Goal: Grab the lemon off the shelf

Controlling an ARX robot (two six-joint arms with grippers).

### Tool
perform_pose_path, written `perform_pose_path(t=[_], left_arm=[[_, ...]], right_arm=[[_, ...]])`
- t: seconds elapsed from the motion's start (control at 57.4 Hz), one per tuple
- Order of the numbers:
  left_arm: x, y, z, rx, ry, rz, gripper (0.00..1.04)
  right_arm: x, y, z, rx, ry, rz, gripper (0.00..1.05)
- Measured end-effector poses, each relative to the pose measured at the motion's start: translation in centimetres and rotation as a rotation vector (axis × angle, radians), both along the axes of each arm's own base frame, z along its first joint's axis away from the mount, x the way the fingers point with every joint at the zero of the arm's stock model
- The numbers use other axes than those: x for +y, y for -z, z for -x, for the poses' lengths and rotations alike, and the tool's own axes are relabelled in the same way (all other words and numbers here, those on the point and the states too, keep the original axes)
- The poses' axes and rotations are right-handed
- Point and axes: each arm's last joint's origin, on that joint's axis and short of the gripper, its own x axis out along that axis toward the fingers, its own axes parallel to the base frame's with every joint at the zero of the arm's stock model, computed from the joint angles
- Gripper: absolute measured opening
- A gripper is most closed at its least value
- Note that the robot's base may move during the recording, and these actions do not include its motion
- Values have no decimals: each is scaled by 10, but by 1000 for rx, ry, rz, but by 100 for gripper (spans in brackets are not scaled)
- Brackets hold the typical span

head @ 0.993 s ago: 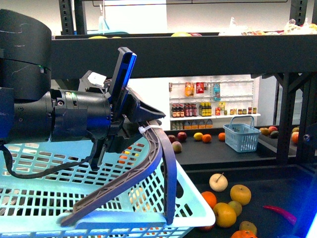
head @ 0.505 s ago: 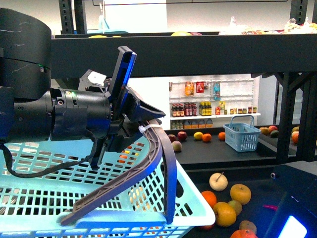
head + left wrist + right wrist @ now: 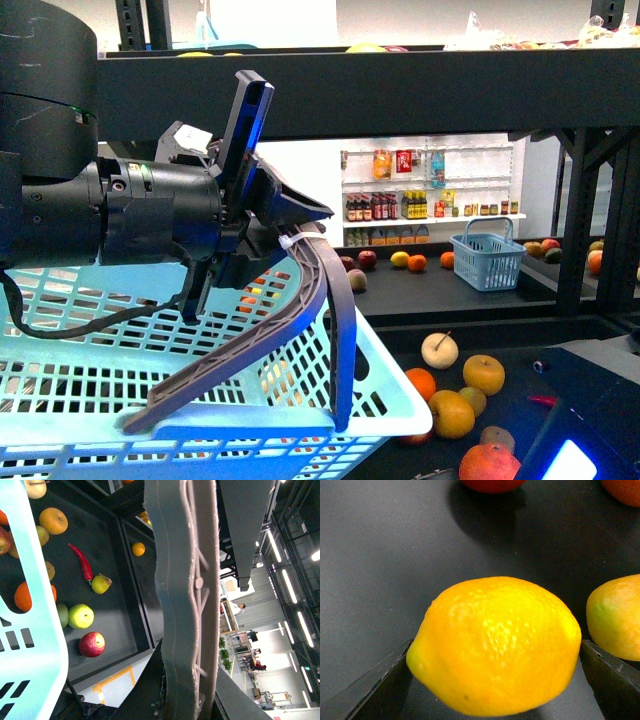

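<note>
**On the shelf's dark level, the lemon lies between the right fingers**

On the bare black floor of the shelf the lemon lies on its side. Its long axis runs across the right gripper, with one finger at each end. The tips are at the skin or just off it, and I cannot tell whether they press. Flanking the ends probably keeps a rounded fruit from rolling out sideways.

A yellow-green fruit sits just beside the lemon, apart from it, with one finger in the gap between them. A red fruit lies further off.

The front view hides the lemon. The right arm is low over the level's front right corner, so I judge the lemon lies there.

The left gripper is clamped on the handle of the basket. It holds the basket up in front, likely ready to receive the fruit.

No writing can be read. The bottles on the far wall carry labels too small to make out, and the white tag on the left gripper is illegible.
</note>
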Motion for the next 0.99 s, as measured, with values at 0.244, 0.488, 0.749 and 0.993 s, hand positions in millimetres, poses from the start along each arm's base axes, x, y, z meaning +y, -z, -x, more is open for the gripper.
perform_pose_path(t=[0.244,0.488,0.749,0.993], left_arm=[[0,0,0,0,0,0,11],[0,0,0,0,0,0,11],[0,0,0,0,0,0,11],[0,0,0,0,0,0,11]], right_arm=[[3,8,4,12,4,3,86],[-8,1,4,12,92,4,82],[-60,-56,-3,-69,305,-46,82],[-146,-145,4,-211,526,-129,82]])
